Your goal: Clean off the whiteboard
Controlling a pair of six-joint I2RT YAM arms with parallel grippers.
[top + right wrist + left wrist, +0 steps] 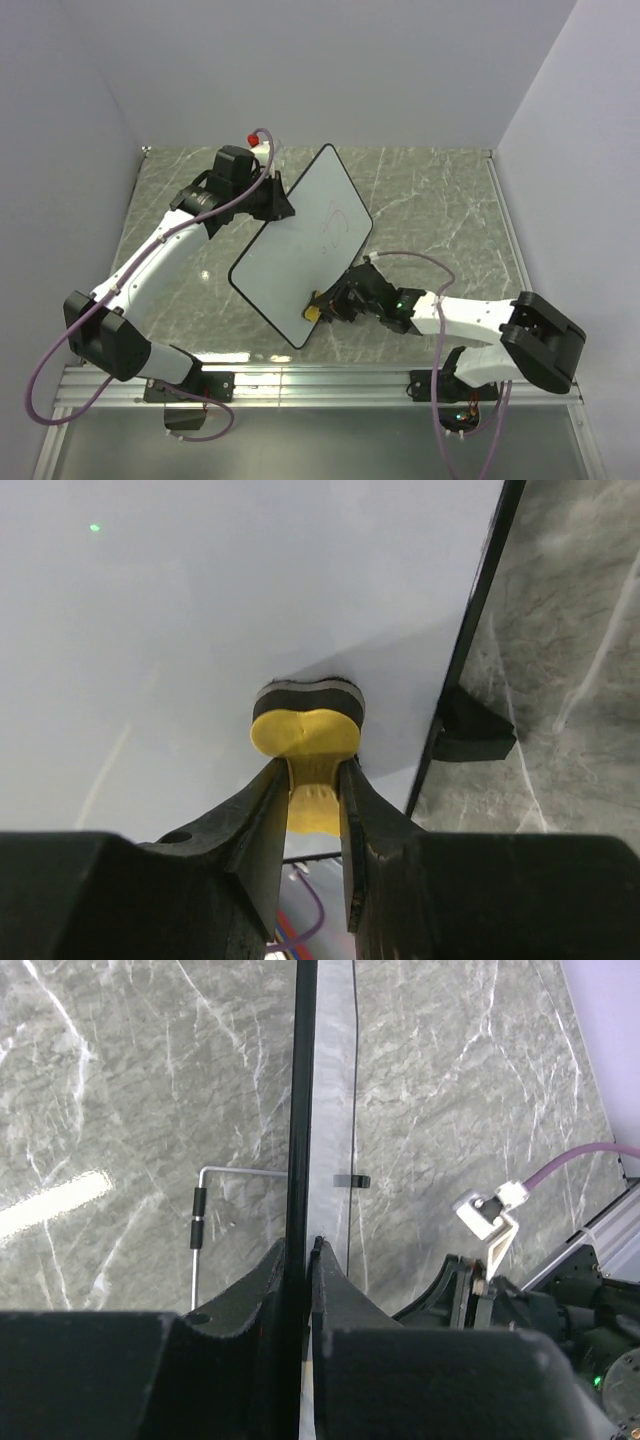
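Although a faint looping scribble point(335, 228) sits on the upper half of the large flat white rectangular whiteboard point(300, 245) with its thin black rim and rounded corners, the lines are too thin and pale to read as letters or to give a sure colour. The whiteboard stands tilted over the middle of the grey-green veined marble table point(440, 200), its white face turned towards the right arm; whether its lowest corner touches the table cannot be told. The black two-finger left gripper point(278, 205) is clamped on the board's upper left edge, and the left wrist view shows the board edge-on point(302, 1110) with the jaws point(300, 1250) pinched tight on the black rim. Behind the board in that view a thin bent metal wire stand point(200, 1220) with a black sleeve lies close to the rim. The black right gripper point(325, 308) grips a small yellow bone-shaped eraser point(313, 313) with a dark felt pad; in the right wrist view the jaws point(312, 770) squeeze the eraser's waist point(305, 730) and its pad lies flat against the white face point(200, 610), near the rim and just beside a small black triangular foot point(470, 730). A tiny green dot point(94, 527) glints on the board's surface.
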